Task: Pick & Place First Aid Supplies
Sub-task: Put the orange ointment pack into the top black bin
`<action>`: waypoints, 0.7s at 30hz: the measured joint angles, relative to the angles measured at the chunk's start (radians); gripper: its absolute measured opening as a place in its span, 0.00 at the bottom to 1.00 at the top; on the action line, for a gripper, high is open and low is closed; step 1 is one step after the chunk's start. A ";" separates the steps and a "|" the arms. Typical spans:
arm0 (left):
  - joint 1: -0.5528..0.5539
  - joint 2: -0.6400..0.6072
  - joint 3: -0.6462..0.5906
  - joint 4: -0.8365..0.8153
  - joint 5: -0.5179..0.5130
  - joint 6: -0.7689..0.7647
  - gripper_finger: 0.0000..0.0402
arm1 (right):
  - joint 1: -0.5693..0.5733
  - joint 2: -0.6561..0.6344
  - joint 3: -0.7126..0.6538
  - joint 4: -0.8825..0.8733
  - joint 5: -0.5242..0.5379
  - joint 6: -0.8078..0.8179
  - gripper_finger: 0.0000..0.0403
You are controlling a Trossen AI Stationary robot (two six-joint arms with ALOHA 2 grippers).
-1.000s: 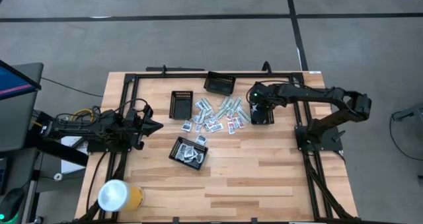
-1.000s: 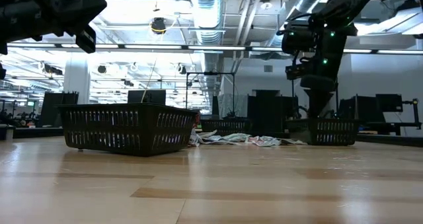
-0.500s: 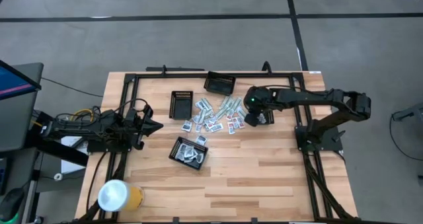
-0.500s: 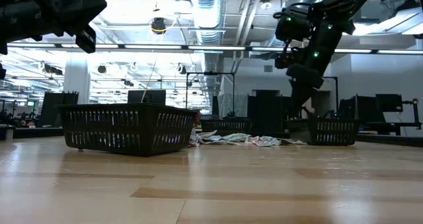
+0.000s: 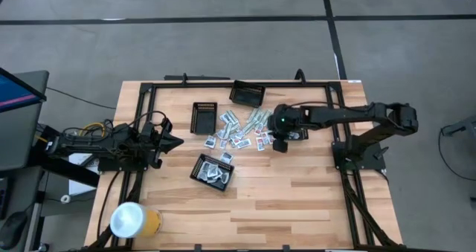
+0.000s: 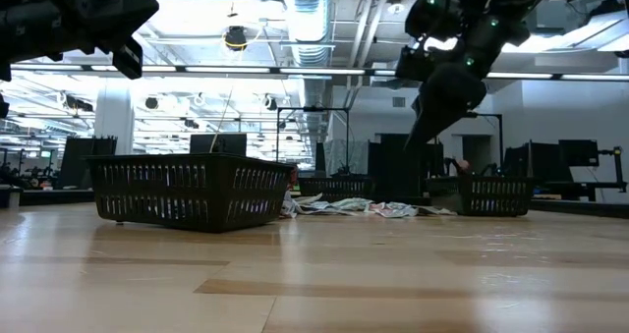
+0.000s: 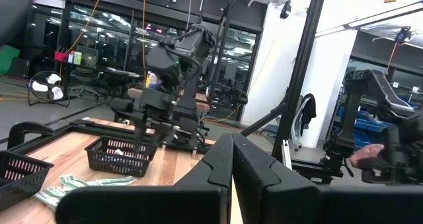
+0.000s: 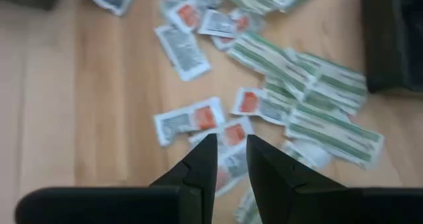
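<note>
On my table (image 5: 297, 200) the packets (image 5: 242, 129) lie scattered mid-table, with one tray (image 5: 204, 118) just to their left, another (image 5: 248, 94) behind them, and a third (image 5: 213, 170) in front holding a few packets. A cup (image 5: 132, 221) sits at the front-left corner.

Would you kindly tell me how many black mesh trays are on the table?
4: back-centre tray, tray left of the packets, tilted front tray holding packets, and one partly hidden under the right arm.
</note>
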 joint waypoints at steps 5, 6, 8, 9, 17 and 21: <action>0.000 0.000 0.000 0.000 0.000 0.000 0.02 | 0.056 0.003 0.000 -0.003 0.008 -0.047 0.19; 0.000 0.000 0.000 0.000 0.000 0.000 0.02 | 0.065 0.003 0.000 -0.002 0.030 -0.047 0.19; 0.000 0.000 0.000 0.000 0.000 0.000 0.02 | 0.081 0.003 0.000 -0.006 0.077 -0.046 0.19; 0.000 0.000 0.000 0.000 0.000 0.000 0.02 | 0.084 0.003 0.000 -0.011 0.094 -0.047 0.19; 0.000 0.000 0.000 0.000 0.000 0.000 0.02 | 0.085 0.003 0.000 -0.017 0.108 -0.045 0.19; 0.000 0.000 0.000 0.000 0.000 0.000 0.02 | 0.082 0.003 0.000 -0.019 0.108 0.012 0.19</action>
